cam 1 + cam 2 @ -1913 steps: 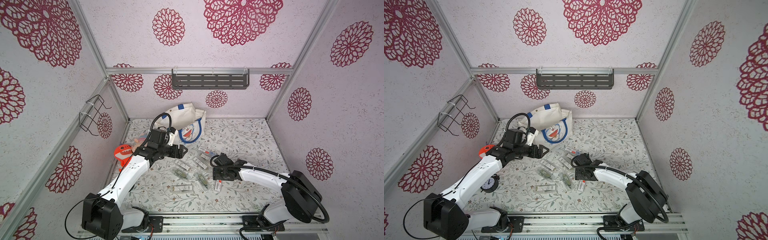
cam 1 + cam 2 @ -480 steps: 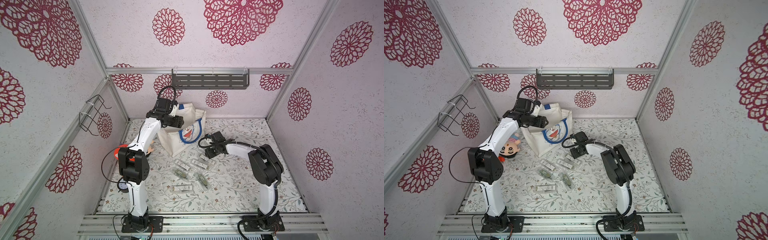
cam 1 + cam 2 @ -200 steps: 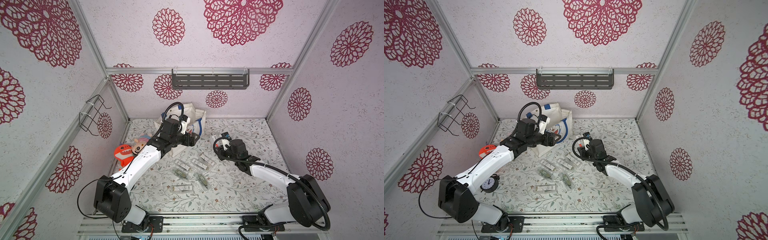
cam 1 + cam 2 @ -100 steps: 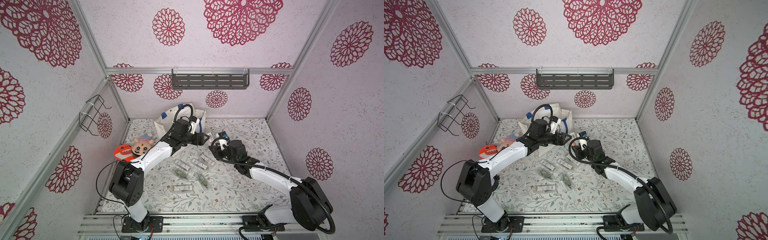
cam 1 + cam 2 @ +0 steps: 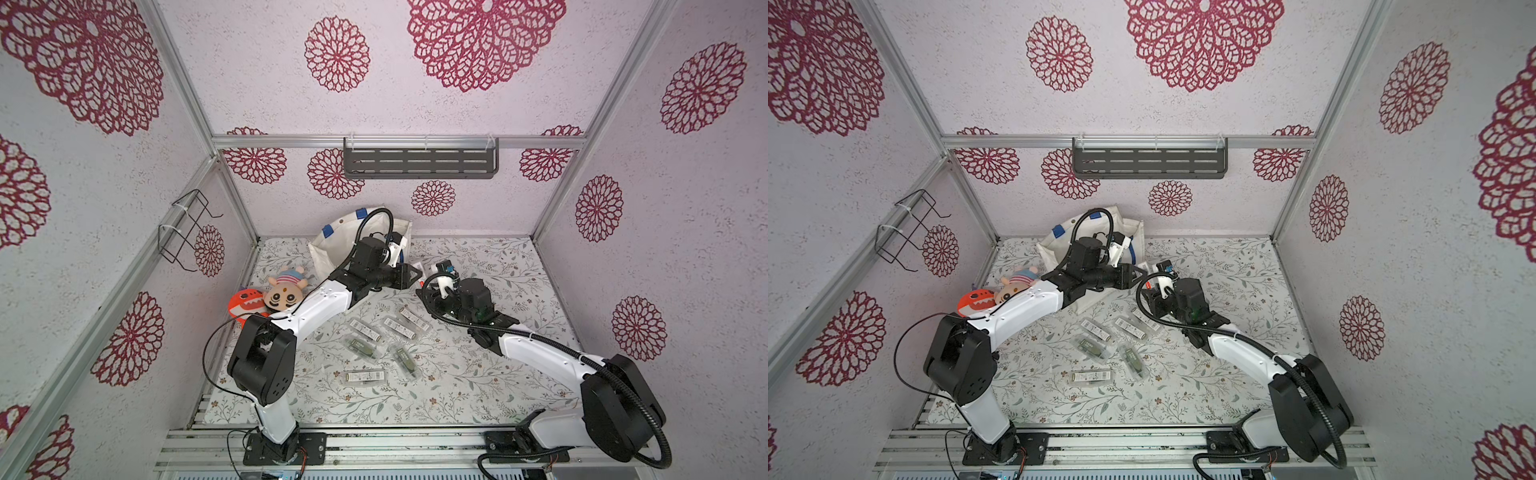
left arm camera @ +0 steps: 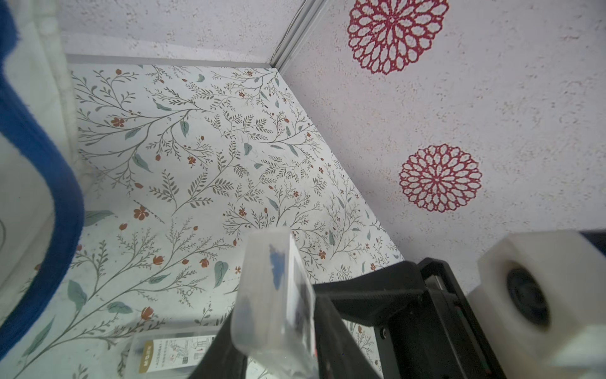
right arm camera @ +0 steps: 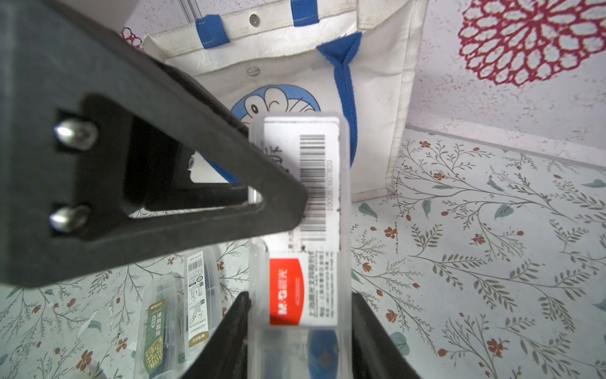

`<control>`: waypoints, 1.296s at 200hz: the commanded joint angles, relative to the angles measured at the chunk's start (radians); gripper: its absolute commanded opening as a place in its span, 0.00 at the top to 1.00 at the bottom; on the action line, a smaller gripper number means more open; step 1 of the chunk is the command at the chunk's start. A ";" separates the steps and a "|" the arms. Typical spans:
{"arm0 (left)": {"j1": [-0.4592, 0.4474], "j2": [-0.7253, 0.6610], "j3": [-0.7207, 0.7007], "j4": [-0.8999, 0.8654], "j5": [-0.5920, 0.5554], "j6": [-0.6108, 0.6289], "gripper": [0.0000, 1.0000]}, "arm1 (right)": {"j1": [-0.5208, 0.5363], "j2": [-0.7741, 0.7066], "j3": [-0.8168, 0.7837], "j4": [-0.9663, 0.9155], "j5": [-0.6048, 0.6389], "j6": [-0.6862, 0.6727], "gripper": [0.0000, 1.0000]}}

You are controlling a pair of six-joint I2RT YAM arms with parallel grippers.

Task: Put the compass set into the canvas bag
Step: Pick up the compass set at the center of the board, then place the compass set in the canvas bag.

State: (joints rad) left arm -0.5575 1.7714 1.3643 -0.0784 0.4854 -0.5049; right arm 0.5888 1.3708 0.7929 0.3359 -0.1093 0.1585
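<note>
Just in front of the canvas bag [image 5: 332,249], both my arms meet on one compass set case [image 7: 314,279], a clear plastic box with a barcode sticker and a red M&G label. My right gripper [image 7: 299,297] is drawn in tight on one end of it, with a finger pressed to each long edge. My left gripper [image 5: 410,275] reaches in from the opposite side. In the right wrist view one of its black fingers [image 7: 229,223] reaches across the barcode face. In the left wrist view the case [image 6: 275,288] stands edge-on between the two fingers, which are still closing in on both flat faces, so that gripper has not yet pinched the case.

In a top view the case [image 5: 418,266] shows only as a small pale patch between the two grippers. It is held up off the floral tabletop [image 5: 478,374], outside the bag and on its printed side; I cannot tell whether it touches the cloth. The bag [image 7: 377,98] stands upright by the back wall, its blue cartoon cat facing my right wrist camera and a blue handle hanging down the front.

Six more boxed compass sets [image 5: 365,377] lie loose on the tabletop between the arms. A plush doll [image 5: 284,286] and an orange toy [image 5: 245,301] sit together by the left wall
</note>
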 commanded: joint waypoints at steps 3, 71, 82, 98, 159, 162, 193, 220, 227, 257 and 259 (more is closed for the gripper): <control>-0.013 0.000 0.015 0.032 0.009 -0.005 0.70 | 0.008 -0.014 0.032 0.039 -0.001 -0.005 0.68; -0.009 -0.025 0.000 0.058 -0.056 -0.006 0.78 | 0.010 -0.034 -0.007 0.045 0.022 -0.001 0.29; -0.001 -0.038 0.001 0.057 -0.076 -0.002 0.79 | 0.009 -0.043 -0.018 0.042 0.027 -0.002 0.26; 0.022 -0.056 0.009 0.057 -0.081 -0.003 0.80 | 0.009 -0.064 -0.037 0.034 0.039 -0.004 0.25; 0.191 -0.114 0.201 -0.102 -0.070 0.099 0.79 | 0.002 -0.137 -0.124 -0.009 0.103 0.007 0.25; 0.206 -0.113 0.210 -0.104 -0.064 0.098 0.79 | 0.002 -0.140 -0.127 -0.012 0.105 0.007 0.25; 0.327 -0.085 0.299 -0.136 -0.032 0.102 0.79 | 0.002 -0.150 -0.133 -0.061 0.117 0.003 0.26; 0.398 -0.001 0.372 -0.183 -0.059 0.127 0.81 | 0.002 -0.140 -0.129 -0.090 0.136 0.001 0.26; 0.408 0.022 0.381 -0.187 -0.060 0.135 0.81 | 0.002 -0.132 -0.122 -0.104 0.150 0.002 0.26; 0.413 0.107 0.395 -0.213 -0.097 0.178 0.81 | 0.004 -0.089 -0.088 -0.187 0.180 0.000 0.28; 0.412 0.112 0.396 -0.216 -0.101 0.181 0.81 | 0.003 -0.087 -0.087 -0.191 0.180 0.000 0.28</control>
State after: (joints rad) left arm -0.1364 1.8050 1.7519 -0.2207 0.4126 -0.3779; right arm 0.5945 1.2625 0.6617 0.2115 0.0284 0.1585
